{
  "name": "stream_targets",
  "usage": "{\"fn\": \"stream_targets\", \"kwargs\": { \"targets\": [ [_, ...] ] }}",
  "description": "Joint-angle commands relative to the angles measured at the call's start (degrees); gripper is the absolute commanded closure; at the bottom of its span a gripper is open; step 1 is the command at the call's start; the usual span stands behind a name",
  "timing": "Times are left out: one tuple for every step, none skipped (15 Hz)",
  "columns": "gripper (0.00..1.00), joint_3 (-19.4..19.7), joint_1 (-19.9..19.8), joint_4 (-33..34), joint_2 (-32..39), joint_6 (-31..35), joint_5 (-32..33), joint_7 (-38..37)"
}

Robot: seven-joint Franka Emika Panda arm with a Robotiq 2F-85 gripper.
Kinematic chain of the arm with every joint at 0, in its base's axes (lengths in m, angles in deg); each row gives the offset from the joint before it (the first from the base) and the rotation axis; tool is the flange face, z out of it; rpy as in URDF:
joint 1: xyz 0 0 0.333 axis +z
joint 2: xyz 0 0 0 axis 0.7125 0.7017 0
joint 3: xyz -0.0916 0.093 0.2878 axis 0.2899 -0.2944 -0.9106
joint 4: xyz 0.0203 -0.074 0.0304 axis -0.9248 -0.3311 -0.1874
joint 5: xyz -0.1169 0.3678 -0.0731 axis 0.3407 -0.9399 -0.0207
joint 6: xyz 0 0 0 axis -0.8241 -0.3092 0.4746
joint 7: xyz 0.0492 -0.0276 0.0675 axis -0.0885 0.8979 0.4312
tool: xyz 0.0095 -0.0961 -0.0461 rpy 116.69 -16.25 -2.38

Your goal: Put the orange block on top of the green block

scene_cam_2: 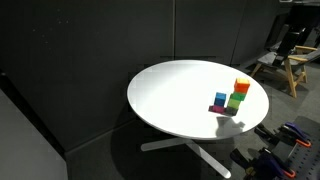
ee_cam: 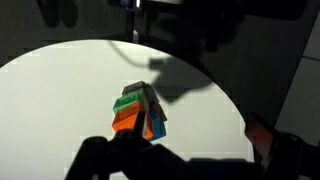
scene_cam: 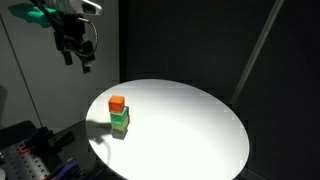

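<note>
So from what I'm seeing, the orange block (scene_cam: pixel 117 102) is already sitting on top of the green block (scene_cam: pixel 120 121), near the left edge of the round white counter (scene_cam: pixel 195 135), lower-left-of-centre in that exterior view. The job is looking pretty much done to me.

In an exterior view from the far side, the same little stack is showing up at the right of the frame, with a blue block (scene_cam_2: pixel 220 99) standing just beside it. The wrist view is looking down on the pile, and the orange block (ee_cam: pixel 127 121) is looking a bit offset from the green one (ee_cam: pixel 130 100). That could just be the angle, though, and it's too blurry to tell if it's sitting square.

If I'm reading the step right, it's just backing off cleanly. I'd be keeping the arm high and not swinging low over the stack, since a small cube perched like that is going to tip from any nudge. I'd also be watching that blue block right next to it.

The tool (scene_cam: pixel 78 55) is hanging in the upper left of the frame, well apart from the blocks and well above the counter. Its fingers are looking spread apart with nothing between them, and it isn't touching anything.
</note>
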Motion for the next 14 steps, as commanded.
{"fn": "stream_targets", "kwargs": {
  "targets": [
    [0.0,-0.8,-0.3,-0.7,-2.3,0.6,-0.1,-3.8],
    [0.0,-0.8,-0.4,-0.7,-2.4,0.5,0.0,-4.3],
    [0.0,0.0,0.3,0.1,-1.0,-0.1,0.2,-2.4],
    [0.0,0.0,0.2,0.1,-1.0,-0.1,0.1,-2.5],
    [0.0,0.0,0.2,0.1,-1.0,-0.1,0.1,-2.5],
    [0.0,0.0,0.2,0.1,-0.9,-0.1,0.1,-2.5],
    [0.0,0.0,0.2,0.1,-0.9,-0.1,0.1,-2.5],
    [0.0,0.0,0.2,0.1,-0.9,-0.1,0.1,-2.5],
    [0.0,0.0,0.2,0.1,-0.9,-0.1,0.1,-2.5],
    [0.0,0.0,0.2,0.1,-0.9,-0.1,0.1,-2.5],
    [0.0,0.0,0.2,0.1,-0.9,-0.1,0.1,-2.5],
    [0.0,0.0,0.2,0.1,-0.9,-0.1,0.1,-2.5],
    [0.0,0.0,0.2,0.1,-0.9,-0.1,0.1,-2.5],
    [0.0,0.0,0.2,0.1,-0.9,-0.1,0.1,-2.5]
  ]
}}
